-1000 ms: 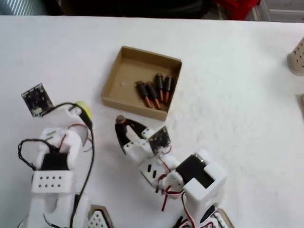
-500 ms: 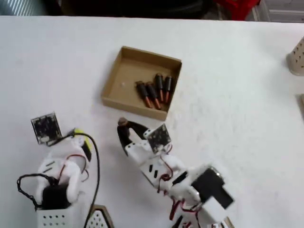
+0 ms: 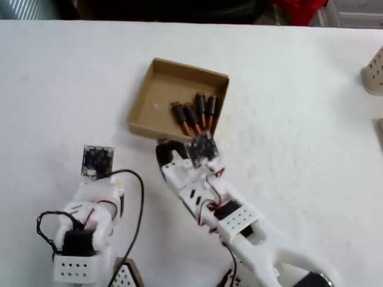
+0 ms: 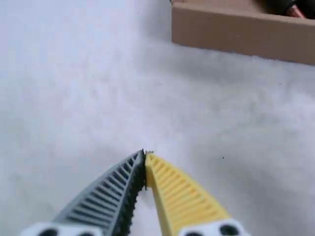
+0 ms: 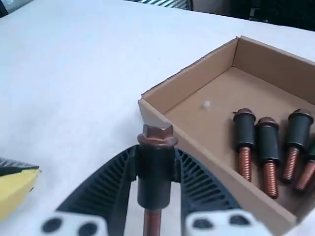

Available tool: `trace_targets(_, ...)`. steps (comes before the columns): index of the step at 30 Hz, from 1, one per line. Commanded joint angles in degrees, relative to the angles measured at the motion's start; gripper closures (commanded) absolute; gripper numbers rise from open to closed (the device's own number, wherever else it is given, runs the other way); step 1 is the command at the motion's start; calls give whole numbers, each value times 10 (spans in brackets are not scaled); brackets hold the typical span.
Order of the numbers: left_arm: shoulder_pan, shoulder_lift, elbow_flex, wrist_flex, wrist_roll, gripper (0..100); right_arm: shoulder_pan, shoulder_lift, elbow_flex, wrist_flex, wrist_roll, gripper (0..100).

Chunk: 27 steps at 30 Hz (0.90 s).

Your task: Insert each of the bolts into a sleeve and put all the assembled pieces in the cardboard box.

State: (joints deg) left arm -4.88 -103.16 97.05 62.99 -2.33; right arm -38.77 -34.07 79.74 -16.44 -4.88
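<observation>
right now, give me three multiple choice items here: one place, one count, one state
1. Where is the right claw? A in the cardboard box; B beside the box, outside its wall; C far from the box.
2. How many assembled pieces lie in the box? A two; B four; C six.
3. The left claw is: A shut, empty; B wide open; C gripping a sleeve.
Answers: B, it holds a sleeved bolt just short of the wall. B, four lie side by side. A, its tips meet with nothing between.

White table (image 3: 311, 179) — beige perforated object (image 3: 374, 73) at edge.
</observation>
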Motion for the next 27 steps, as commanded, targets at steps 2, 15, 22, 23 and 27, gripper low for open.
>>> trace_targets(2, 11, -4, -5, 4, -7, 978, 45, -68, -219, 370, 11, 981)
trace_targets(15, 8, -4, -24, 113, -11, 977, 113, 0, -467, 473, 162, 981)
trace_targets(22, 6, -4, -1, 105, -11, 976, 116, 215, -666, 538, 163, 981)
trace_targets(23, 6, -4, -1, 105, -11, 976, 116, 246, -696, 546, 163, 981)
trace_targets(27, 6, -4, 0, 105, -11, 976, 121, 358, -799, 587, 163, 981)
